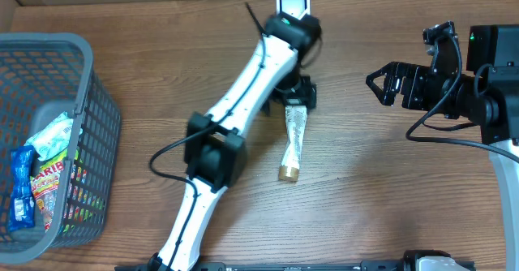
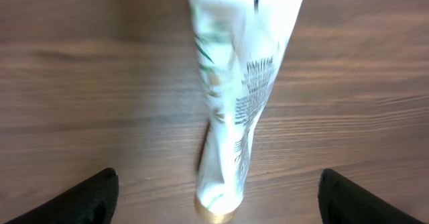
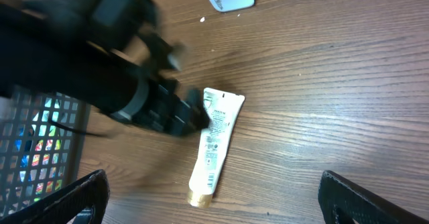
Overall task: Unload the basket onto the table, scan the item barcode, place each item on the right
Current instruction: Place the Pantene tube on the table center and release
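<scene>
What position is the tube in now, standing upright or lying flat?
Lying flat. The overhead view shows the tube stretched full length on the table, gold cap at the near end.

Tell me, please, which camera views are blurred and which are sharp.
Overhead view: sharp except for the blurred left arm, and evenly lit. Left wrist view: the whole picture is soft, and the print on the tube cannot be read. Right wrist view: the tube is fairly sharp, but the left arm is only a dark smear at the upper left.
</scene>
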